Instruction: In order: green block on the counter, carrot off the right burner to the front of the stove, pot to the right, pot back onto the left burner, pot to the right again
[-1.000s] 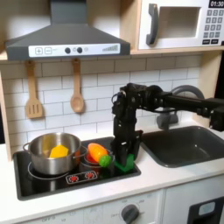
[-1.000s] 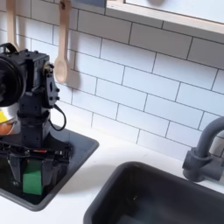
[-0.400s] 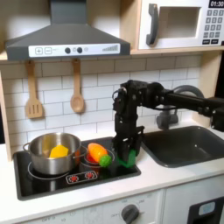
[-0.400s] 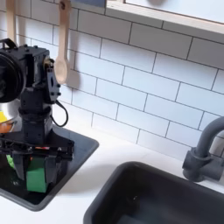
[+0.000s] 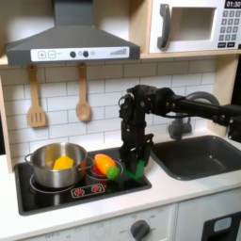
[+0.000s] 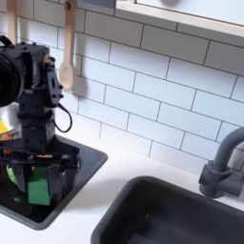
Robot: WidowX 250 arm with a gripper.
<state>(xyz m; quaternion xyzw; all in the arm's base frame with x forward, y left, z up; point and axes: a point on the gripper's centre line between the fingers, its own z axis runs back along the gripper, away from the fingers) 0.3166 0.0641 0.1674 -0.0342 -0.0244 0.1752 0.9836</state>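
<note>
since a second ago my arm stays almost still, with the green block [image 6: 36, 188] still down at the stove. my gripper [image 6: 36, 181] is clamped around the block, a finger on each side, and in the second exterior view it sits low at the stove [image 6: 81, 167], over the corner nearest the sink [image 6: 172, 214].

going big to small: the counter [image 5: 179, 188] is bare off-white between stove and sink, so step one's drop spot is close; i judge the block is gripped but not yet placed. the pot [image 5: 55, 162] sits on the burner at the first exterior view's left with a yellow toy piece [image 5: 62, 163] inside. the carrot [image 5: 104, 166] lies on the other burner, just beside my gripper, untouched. the four later steps are all ahead.

writing: the microwave [image 5: 193, 26] display shows "01:30". keypad and stove dial marks too small to read. no brand visible.
</note>
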